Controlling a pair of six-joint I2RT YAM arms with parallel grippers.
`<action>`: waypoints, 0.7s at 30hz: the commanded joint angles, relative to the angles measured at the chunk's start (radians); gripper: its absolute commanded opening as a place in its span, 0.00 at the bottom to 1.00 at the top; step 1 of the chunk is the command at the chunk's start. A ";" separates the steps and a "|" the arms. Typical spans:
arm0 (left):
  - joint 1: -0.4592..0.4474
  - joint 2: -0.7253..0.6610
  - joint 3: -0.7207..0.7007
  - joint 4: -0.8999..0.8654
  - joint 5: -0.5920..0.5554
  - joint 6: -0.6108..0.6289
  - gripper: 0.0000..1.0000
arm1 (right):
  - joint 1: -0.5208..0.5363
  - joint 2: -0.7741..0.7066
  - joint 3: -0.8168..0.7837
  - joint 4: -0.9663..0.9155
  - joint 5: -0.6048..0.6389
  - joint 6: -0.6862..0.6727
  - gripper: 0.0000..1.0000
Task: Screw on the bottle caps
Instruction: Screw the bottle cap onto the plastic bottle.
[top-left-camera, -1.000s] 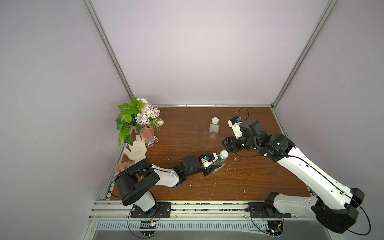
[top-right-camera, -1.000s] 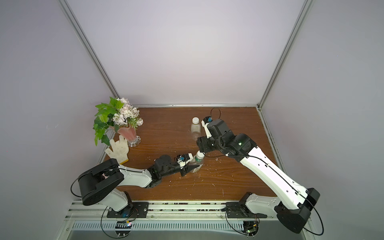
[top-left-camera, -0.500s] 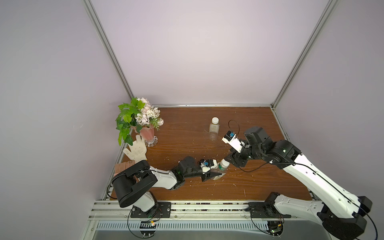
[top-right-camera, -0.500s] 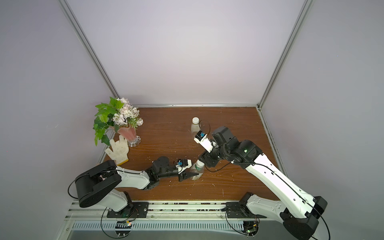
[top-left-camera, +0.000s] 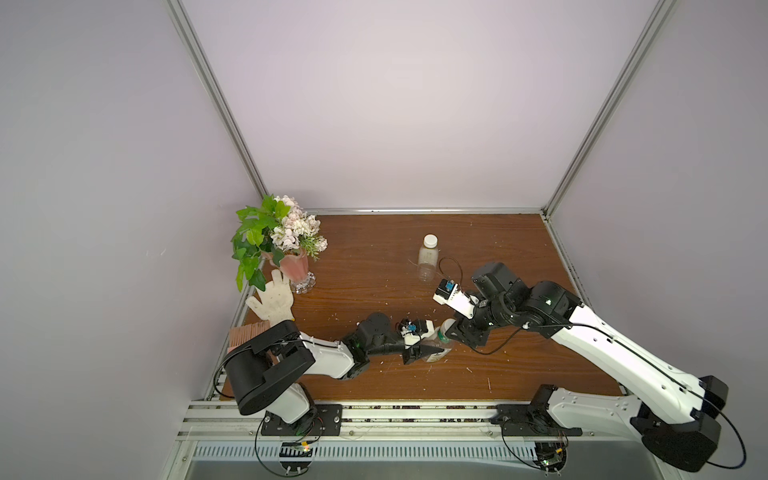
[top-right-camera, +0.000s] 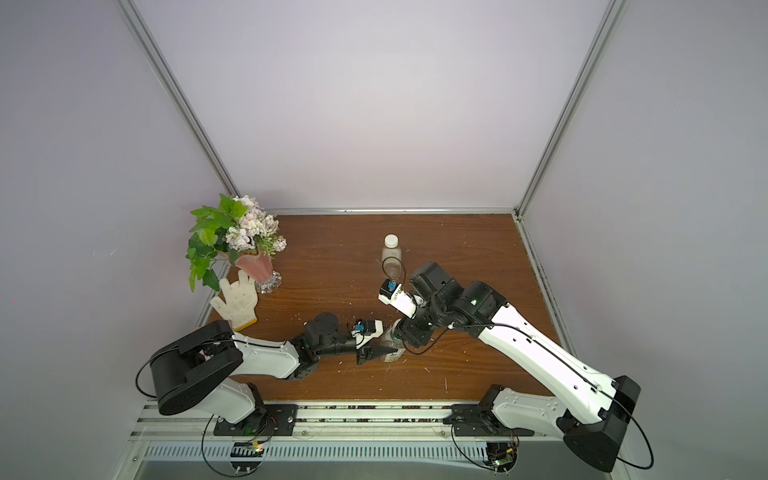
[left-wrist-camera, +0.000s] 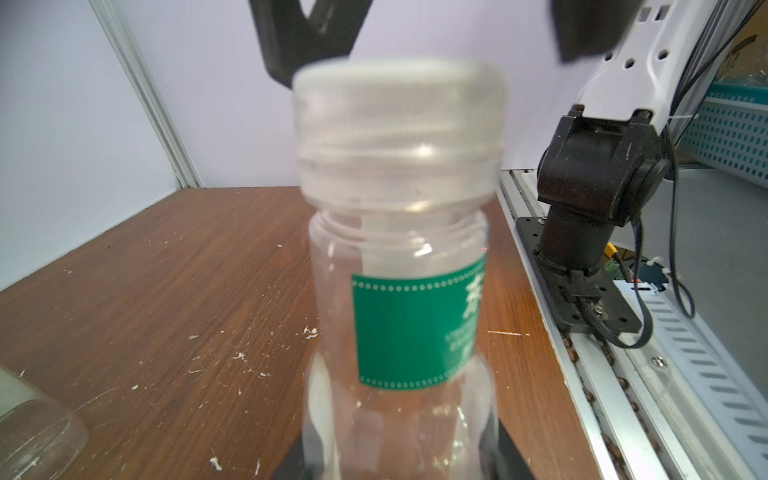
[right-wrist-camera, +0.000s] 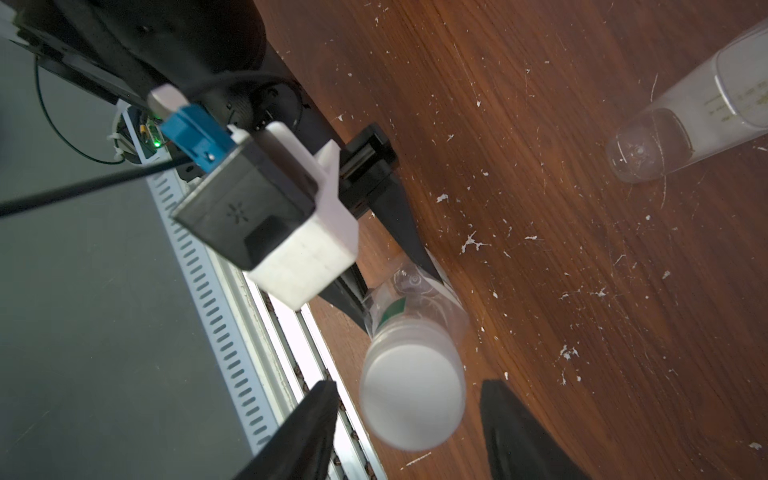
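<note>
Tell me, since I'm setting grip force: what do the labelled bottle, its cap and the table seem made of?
Labelled bottle: clear glossy plastic; the table shows through, highlights glint. Cap: opaque white plastic, likely, smooth matte top. Table: brown wood grain, perhaps laminate; scuffed, flecked with white.
</note>
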 joint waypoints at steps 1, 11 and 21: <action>0.011 0.000 0.008 0.005 0.015 -0.009 0.39 | 0.005 0.000 0.006 -0.016 0.023 0.013 0.59; 0.011 -0.001 0.004 0.004 -0.008 -0.009 0.39 | 0.027 0.020 0.001 -0.006 0.027 0.036 0.53; 0.012 -0.004 0.004 0.005 -0.065 -0.008 0.38 | 0.034 0.044 0.003 0.005 0.071 0.091 0.26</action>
